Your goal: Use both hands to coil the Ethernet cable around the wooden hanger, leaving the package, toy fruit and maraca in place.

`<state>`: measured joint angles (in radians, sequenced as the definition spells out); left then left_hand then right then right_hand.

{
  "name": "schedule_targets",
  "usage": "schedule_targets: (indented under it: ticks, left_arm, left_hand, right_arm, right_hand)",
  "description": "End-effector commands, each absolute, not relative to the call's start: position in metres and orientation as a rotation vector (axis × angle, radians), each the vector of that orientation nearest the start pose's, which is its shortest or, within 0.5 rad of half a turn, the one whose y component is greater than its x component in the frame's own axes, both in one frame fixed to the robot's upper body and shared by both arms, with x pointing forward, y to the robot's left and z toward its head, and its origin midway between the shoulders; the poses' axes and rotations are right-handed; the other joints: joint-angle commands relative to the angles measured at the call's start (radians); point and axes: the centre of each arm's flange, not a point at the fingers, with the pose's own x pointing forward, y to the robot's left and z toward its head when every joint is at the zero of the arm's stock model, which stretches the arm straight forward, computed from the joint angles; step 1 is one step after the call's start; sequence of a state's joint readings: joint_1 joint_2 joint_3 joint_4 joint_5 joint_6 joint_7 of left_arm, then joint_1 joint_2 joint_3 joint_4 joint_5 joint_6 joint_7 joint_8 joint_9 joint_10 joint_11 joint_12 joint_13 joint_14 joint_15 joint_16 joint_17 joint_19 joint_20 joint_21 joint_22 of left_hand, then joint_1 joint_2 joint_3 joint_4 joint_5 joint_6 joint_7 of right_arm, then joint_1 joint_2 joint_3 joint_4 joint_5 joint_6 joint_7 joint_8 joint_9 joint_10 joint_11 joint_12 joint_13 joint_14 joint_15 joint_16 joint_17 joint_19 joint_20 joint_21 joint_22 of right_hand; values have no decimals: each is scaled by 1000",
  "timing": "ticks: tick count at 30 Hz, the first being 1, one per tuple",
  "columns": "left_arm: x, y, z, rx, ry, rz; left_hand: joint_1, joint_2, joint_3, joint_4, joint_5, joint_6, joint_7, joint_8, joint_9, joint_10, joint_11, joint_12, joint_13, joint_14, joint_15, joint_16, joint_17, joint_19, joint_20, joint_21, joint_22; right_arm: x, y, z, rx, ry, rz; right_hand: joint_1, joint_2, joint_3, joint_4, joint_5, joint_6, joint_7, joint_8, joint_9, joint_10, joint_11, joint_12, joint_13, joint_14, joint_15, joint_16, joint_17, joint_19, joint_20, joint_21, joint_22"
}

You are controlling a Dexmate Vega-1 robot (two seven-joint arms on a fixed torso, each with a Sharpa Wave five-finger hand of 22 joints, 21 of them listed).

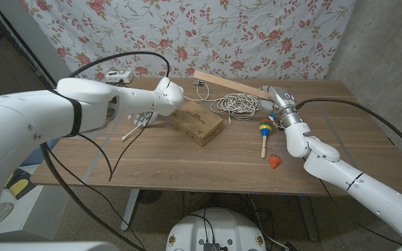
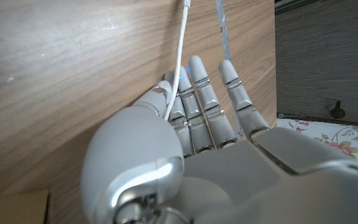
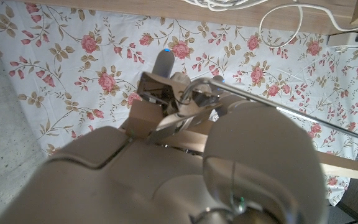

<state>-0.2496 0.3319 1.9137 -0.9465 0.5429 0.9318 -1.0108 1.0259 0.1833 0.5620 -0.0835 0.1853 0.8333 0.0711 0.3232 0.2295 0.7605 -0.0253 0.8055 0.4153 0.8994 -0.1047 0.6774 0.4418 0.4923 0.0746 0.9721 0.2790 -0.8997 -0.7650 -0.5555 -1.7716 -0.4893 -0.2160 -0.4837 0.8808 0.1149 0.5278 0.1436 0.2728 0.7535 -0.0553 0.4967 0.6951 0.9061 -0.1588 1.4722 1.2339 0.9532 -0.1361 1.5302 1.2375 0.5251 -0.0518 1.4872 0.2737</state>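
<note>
Limp, light Ethernet cable (image 1: 234,104) end is between left hand's closing thumb and fingers; stiff wooden hanger (image 1: 230,83) is gripped by right hand (image 1: 279,104) near its hook.

A makeshift lab — flowered sheet (image 1: 208,31) hung as backdrop; bare grey walls (image 1: 386,42).

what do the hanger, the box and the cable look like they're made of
Hanger: pale bare wood, grain-coloured, with a metal hook by the right hand. Box: brown cardboard, matte, printed label. Cable: white, probably plastic-jacketed, smooth where the left hand is closing on it.
</note>
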Motion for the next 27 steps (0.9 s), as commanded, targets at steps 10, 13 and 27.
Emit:
schedule_targets:
  ticks: [10,13,27]
  left_arm:
    - [665,235,90,1642,298,422]
    - [657,238,95,1509,196,423]
    - [618,234,120,1209,-227,506]
  left_hand:
    - [-97,-56,87,227,189,-22,-18,129,266,285,-125,208,343,430,-105,64,148,278,-153,324,-11]
    - [-137,-75,115,254,243,-54,-16,206,389,288,-107,345,606,430,-102,105,277,252,-151,361,14]
    - [-427,-84,136,271,314,34,60,488,693,385,-95,618,822,486,-87,338,616,307,-168,448,159]
  right_arm:
    - [581,-247,14,-1173,-857,-340]
    - [580,-248,16,-1174,-866,-340]
    - [575,-248,21,-1164,-900,-346]
  right_hand:
    - [-79,69,11,-1,-5,2,-1,10,-1,-10,3,21,3,-13,-72,14,6,-3,-72,14,-13]
    - [-80,69,12,-1,-5,2,-3,11,-2,-11,1,25,3,-14,-72,16,6,-4,-72,15,-16]
    - [-86,68,17,-2,-7,3,-2,13,-8,-20,2,42,3,-20,-73,22,6,-7,-74,23,-31]
